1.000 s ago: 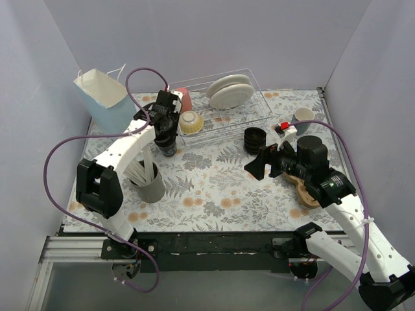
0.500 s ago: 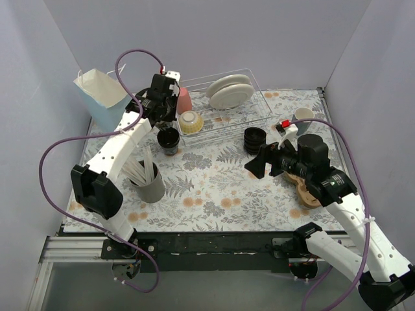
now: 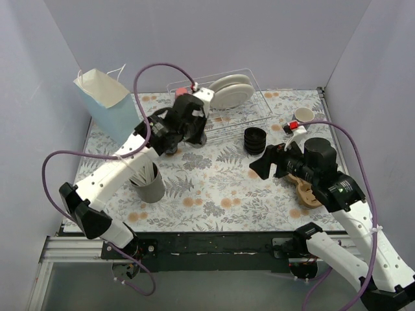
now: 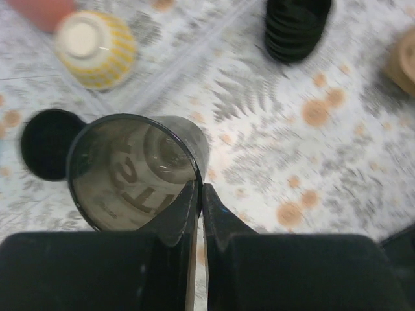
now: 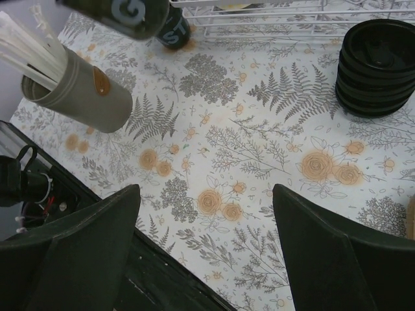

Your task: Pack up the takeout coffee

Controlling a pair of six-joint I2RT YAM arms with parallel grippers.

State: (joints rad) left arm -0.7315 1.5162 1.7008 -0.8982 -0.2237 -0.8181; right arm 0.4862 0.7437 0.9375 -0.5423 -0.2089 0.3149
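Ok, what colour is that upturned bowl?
The bowl is yellow with pale stripes; left wrist view shows it best.

Lidless black cup aloft, tilted

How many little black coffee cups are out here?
2. One black cup is pinched at its rim by the left gripper; the other cup stands on the table near the wire rack. The left arm may hide more.
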